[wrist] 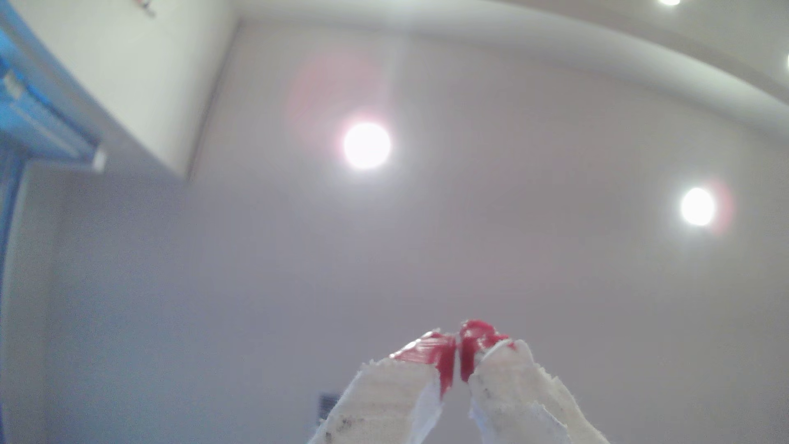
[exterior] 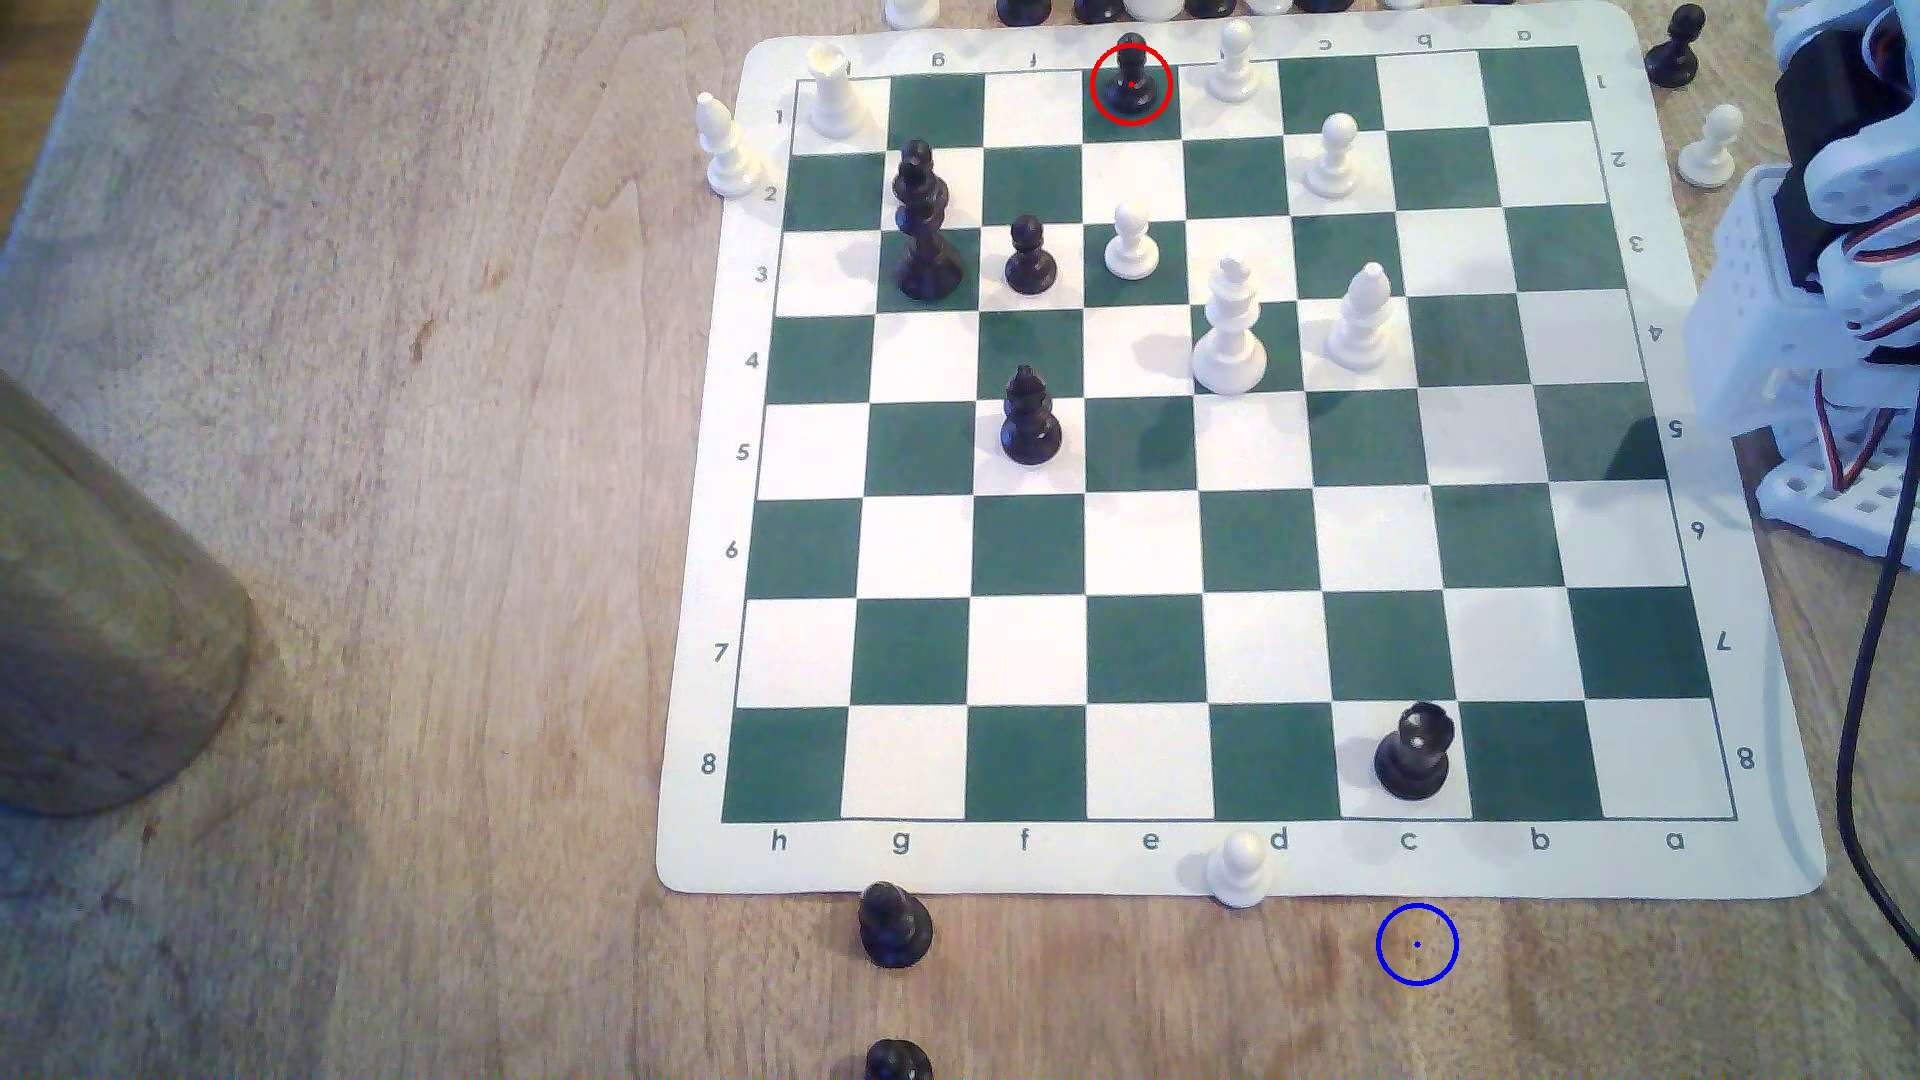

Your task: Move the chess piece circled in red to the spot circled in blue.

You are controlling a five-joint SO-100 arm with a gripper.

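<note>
Jaws of the white, red-tipped gripper (wrist: pixel 459 358) sit pressed together, empty, aimed ceilingward. From the folded arm (exterior: pixel 1829 260), the small glossy black pawn (exterior: pixel 1130 75) stands around ten o'clock, far from the blue-ringed wood patch (exterior: pixel 1416 944).

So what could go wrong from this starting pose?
1. The black pawn stands at the board's far edge, close to a white pawn and the off-board row behind; a wide approach could topple them.
2. A low carry to the blue spot may clip the white king or the black rook.
3. The gripper points at the ceiling, red-tipped fingers nearly touching; it must reorient and open first.
</note>
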